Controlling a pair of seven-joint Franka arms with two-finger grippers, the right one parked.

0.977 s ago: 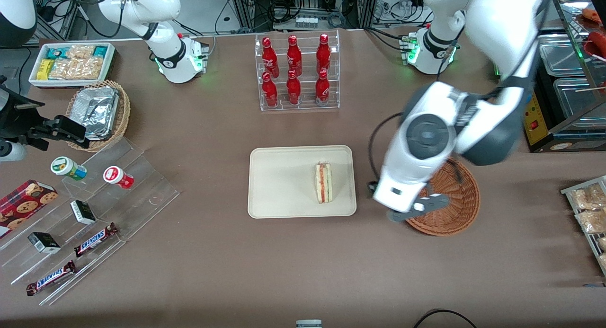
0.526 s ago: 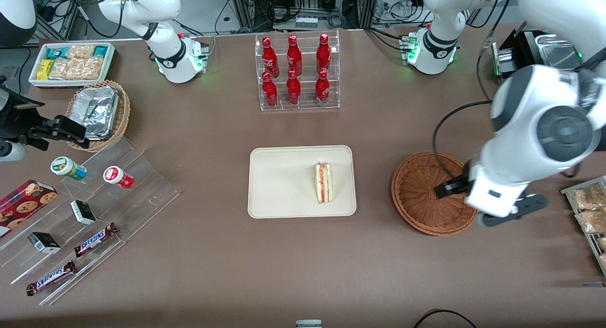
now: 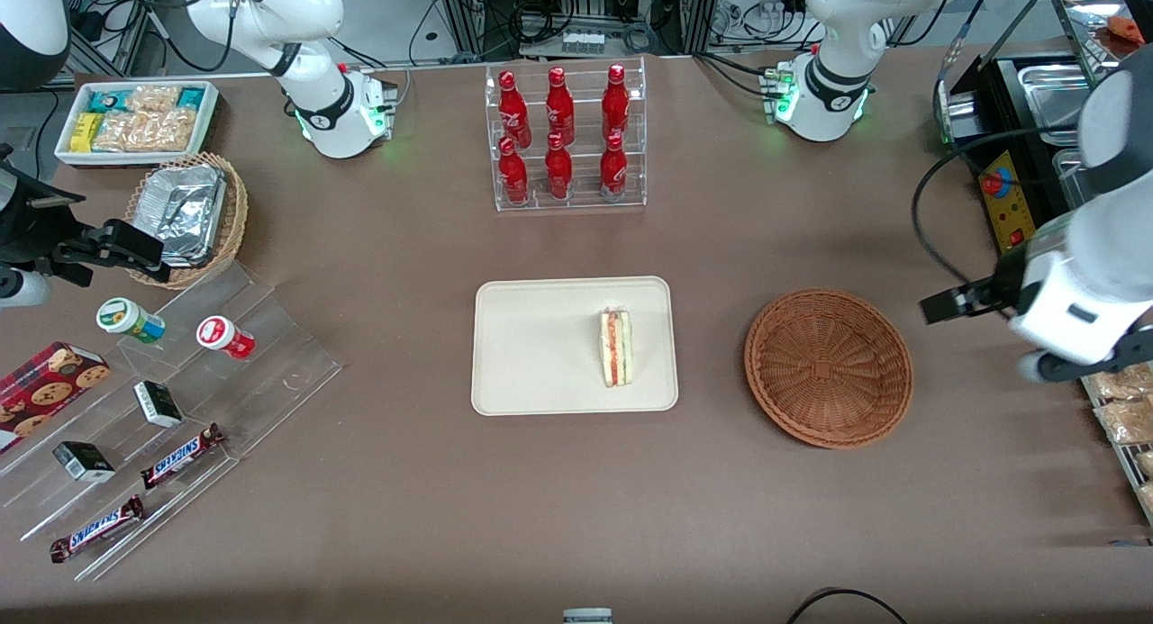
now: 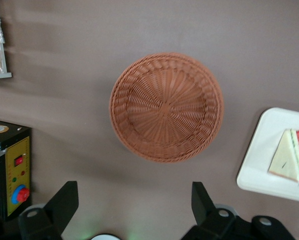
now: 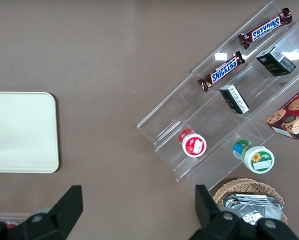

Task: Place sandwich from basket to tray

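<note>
1. From the front, the sandwich (image 3: 616,347) lies on the tray (image 3: 531,354), on the part nearest the basket (image 3: 829,367); the basket holds nothing.
2. The left wrist view looks straight down into the basket (image 4: 166,106) and catches only a corner of the tray (image 4: 262,165) with the sandwich (image 4: 289,161) on it. It also shows the gripper (image 4: 132,205) with its jaws spread wide apart and nothing between them; one dark finger (image 4: 64,202) stands well apart from the other.
3. In the front view the gripper (image 3: 955,304) hangs above the table (image 3: 378,480) at the working arm's end, beside the basket and apart from it.
4. The basket is round, shallow, reddish-brown wicker with a braided rim. The tray is flat, cream, with rounded corners and a low rim. The sandwich is a pale bread wedge with red-orange and green layers along its cut edge.
5. A clear rack of red bottles (image 3: 563,138) stands farther from the front camera than the tray.
6. Toward the parked arm's end, a clear stepped stand (image 3: 194,408) carries candy bars (image 3: 180,456); the right wrist view shows them too (image 5: 225,71).
</note>
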